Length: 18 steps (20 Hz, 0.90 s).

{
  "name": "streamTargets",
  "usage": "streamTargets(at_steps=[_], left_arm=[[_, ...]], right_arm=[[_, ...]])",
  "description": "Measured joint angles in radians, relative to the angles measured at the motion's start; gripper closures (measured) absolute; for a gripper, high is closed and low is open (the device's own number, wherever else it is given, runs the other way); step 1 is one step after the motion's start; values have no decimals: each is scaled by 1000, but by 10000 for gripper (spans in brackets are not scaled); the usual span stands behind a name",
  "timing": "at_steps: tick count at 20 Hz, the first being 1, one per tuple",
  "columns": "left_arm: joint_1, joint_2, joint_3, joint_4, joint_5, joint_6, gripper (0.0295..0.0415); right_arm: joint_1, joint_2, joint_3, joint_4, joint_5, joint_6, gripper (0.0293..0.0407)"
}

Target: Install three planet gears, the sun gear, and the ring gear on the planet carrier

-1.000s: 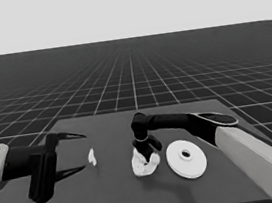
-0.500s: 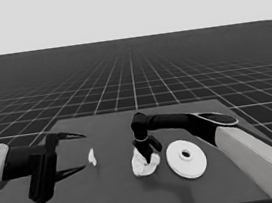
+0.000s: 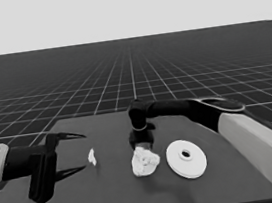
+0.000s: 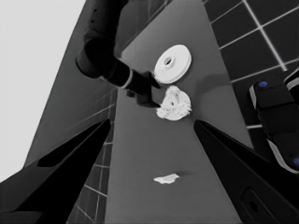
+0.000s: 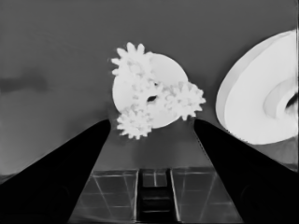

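The smaller round part (image 3: pixel 145 163) lies mid-table with small toothed gears on it. In the right wrist view, three gears (image 5: pixel 134 124) sit around the edge of this part (image 5: pixel 163 70), and a faint toothed outline surrounds its small dark centre hole. My right gripper (image 3: pixel 141 142) hangs just above and behind this stack, open (image 5: pixel 152 122), with nothing between its fingers. The larger round part (image 3: pixel 186 159) lies flat just right of the stack and apart from it. My left gripper (image 3: pixel 79 152) waits open over the table's left end.
A thin white piece (image 3: pixel 92 156) lies on the table between the left gripper and the gear stack, also seen as the thin white piece (image 4: pixel 167 178) from the left wrist. Dark machinery with blue lights (image 4: pixel 275 116) stands past the table's edge.
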Motion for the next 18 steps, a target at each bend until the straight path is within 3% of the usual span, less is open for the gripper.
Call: streamTargets(at_steps=[4,5,6,8,10,14,15,16,18], left_arm=[[0,0,0,0,0,0,326],[0,0,0,0,0,0,326],[0,0,0,0,0,0,326],[0,0,0,0,0,0,326],[0,0,0,0,0,0,326],[0,0,0,0,0,0,326],[0,0,0,0,0,0,326],[0,0,0,0,0,0,326],[0,0,0,0,0,0,326]], right_arm=[[4,-1,1,5,1,-39,315],[-120,-277,458,-213,149,-455,295],[-238,-699,810,-344,235,-718,305],[-337,-1110,1142,-467,315,-964,314],[-366,-1242,1258,-509,344,-1049,315],[-378,-1300,1312,-530,358,-1089,315],[-88,-1039,1141,-232,83,-616,304],[12,-843,908,-94,38,-385,307],[38,-688,617,-1,24,-258,313]])
